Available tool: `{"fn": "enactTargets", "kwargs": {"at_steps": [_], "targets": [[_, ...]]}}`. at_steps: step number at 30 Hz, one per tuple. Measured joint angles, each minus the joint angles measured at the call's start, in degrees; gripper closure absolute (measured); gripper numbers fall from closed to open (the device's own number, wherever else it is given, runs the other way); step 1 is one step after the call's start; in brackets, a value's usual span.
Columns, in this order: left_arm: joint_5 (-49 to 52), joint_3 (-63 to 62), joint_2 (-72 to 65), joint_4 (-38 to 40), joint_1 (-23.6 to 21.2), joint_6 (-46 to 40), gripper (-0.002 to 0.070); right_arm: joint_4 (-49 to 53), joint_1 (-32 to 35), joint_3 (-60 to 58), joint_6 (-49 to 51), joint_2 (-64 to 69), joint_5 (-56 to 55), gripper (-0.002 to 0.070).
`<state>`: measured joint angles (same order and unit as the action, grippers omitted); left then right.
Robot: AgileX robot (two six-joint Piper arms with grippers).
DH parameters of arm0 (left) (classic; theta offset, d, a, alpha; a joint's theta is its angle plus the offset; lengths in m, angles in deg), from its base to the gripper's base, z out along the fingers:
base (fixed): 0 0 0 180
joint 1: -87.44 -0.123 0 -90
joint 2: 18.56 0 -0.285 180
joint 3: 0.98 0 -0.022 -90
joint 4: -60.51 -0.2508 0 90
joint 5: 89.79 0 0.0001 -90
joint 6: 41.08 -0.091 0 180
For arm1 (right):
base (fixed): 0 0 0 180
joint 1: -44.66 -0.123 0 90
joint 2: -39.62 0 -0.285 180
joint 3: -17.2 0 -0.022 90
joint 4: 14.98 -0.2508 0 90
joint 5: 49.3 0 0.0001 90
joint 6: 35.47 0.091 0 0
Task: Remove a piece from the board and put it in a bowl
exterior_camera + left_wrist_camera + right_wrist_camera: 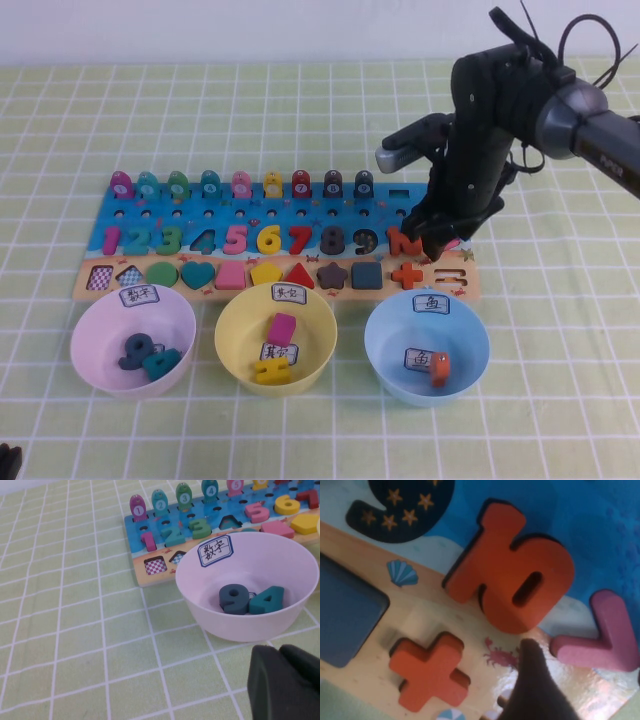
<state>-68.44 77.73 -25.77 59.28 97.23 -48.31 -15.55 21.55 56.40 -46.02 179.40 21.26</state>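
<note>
Left hand (pixel 282 682) raised, matte black — right hand (pixel 440 235) over board (pixel 110 215).

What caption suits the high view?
Right gripper hovers over the board's right end; the 8 stays slotted; left gripper is parked.

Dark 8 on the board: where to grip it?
Probably straight from above, pinching the 8 at far and near ends: it lies flat in the board, 7 crowds one side. Right gripper over board's right end; left gripper parked near-left.
</note>
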Motion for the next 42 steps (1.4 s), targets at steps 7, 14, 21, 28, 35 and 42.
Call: {"fn": "enactTargets", "kwargs": {"at_steps": [7,14,21,28,35,42], "targets": [[0.00,0.00,0.00,0.00,0.00,0.00,0.0679,-0.25,0.00,4.20,0.02,0.48,0.00,0.0290],[0.00,0.00,0.00,0.00,0.00,0.00,0.0679,-4.94,-0.69,11.22,-0.09,-2.18,0.10,0.0290],[0.00,0.00,0.00,0.00,0.00,0.00,0.0680,-6.57,-6.46,12.18,-2.35,-1.95,0.21,0.0290],[0.00,0.00,0.00,0.00,0.00,0.00,0.0680,-7.26,-11.04,12.18,-4.00,1.38,0.29,0.0290],[0.00,0.00,0.00,0.00,0.00,0.00,0.0679,-4.89,-11.81,12.18,-1.80,5.45,-2.57,0.0290],[0.00,0.00,0.00,0.00,0.00,0.00,0.0680,-2.79,-11.81,12.52,4.81,5.69,-6.97,0.0290]]}}
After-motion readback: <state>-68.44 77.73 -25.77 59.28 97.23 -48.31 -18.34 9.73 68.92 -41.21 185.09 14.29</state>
